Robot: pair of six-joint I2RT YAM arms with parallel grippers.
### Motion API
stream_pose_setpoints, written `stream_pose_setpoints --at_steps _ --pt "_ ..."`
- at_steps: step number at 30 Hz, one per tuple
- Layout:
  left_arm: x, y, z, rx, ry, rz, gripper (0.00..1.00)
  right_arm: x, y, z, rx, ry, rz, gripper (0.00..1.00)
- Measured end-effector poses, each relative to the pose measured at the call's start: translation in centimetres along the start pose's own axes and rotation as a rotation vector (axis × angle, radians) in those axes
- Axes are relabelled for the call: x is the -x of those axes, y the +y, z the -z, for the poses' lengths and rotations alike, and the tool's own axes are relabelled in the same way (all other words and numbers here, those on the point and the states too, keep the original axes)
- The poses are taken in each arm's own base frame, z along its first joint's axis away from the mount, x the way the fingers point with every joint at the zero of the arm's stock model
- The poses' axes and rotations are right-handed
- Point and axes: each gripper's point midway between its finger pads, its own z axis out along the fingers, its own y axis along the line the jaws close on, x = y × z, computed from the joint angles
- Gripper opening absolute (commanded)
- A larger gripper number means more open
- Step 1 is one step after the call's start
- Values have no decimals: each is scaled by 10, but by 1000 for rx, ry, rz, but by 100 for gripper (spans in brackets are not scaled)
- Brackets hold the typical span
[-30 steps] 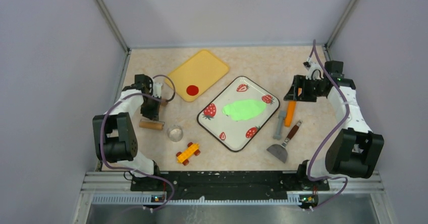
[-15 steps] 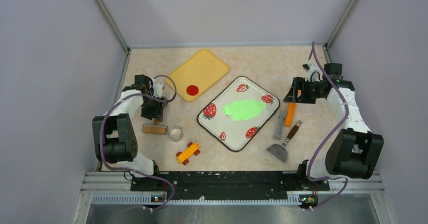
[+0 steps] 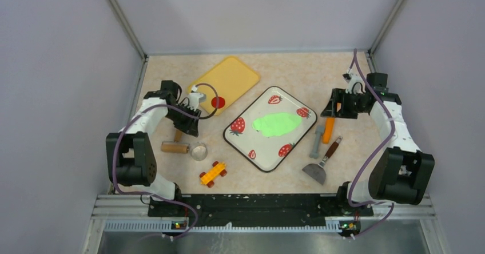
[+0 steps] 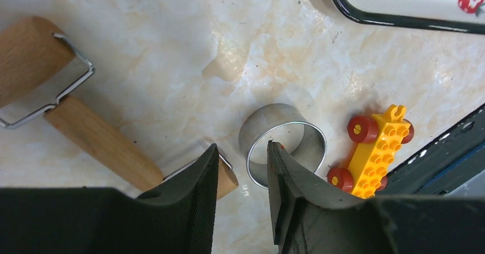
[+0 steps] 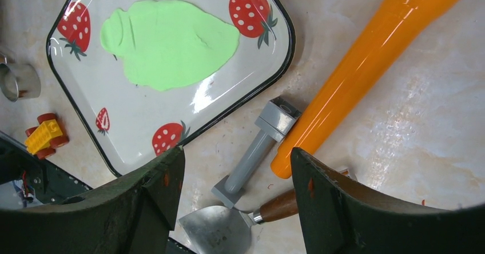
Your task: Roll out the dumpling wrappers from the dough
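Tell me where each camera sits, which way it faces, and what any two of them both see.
Top external: high behind the bases, looking down on the table; left arm and right arm show whole.
Left wrist: on the left arm, facing down at the roller, ring cutter and toy car; left fingers at bottom, apart.
Right wrist: on the right arm, facing down at the strawberry tray holding the dough; right fingers at bottom, wide apart.
Shared: both wrist views catch the ring cutter and toy car.

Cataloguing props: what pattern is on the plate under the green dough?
The plate shows red strawberries on white, black rim; clearest from the right wrist.
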Motion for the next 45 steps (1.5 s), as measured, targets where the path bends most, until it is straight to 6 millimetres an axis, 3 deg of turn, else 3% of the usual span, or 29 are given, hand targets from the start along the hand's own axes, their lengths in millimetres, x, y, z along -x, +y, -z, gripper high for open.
stream_pose_setpoints --at_steps 9,17,38,44,45 --pt "-5 -13 -14 4 78 -139 37 -3 1 2 -1 -5 3 68" --pt "-34 -18 -25 6 181 -205 37 -5 2 2 -1 -4 3 68" --pt "-43 -10 -25 46 222 -219 0 -13 3 4 -9 -6 5 68" --pt "-43 -10 -25 47 222 -210 1 -17 3 6 -14 -5 4 68" --pt "-43 -10 -25 47 222 -210 6 -18 3 6 -15 -3 3 68"
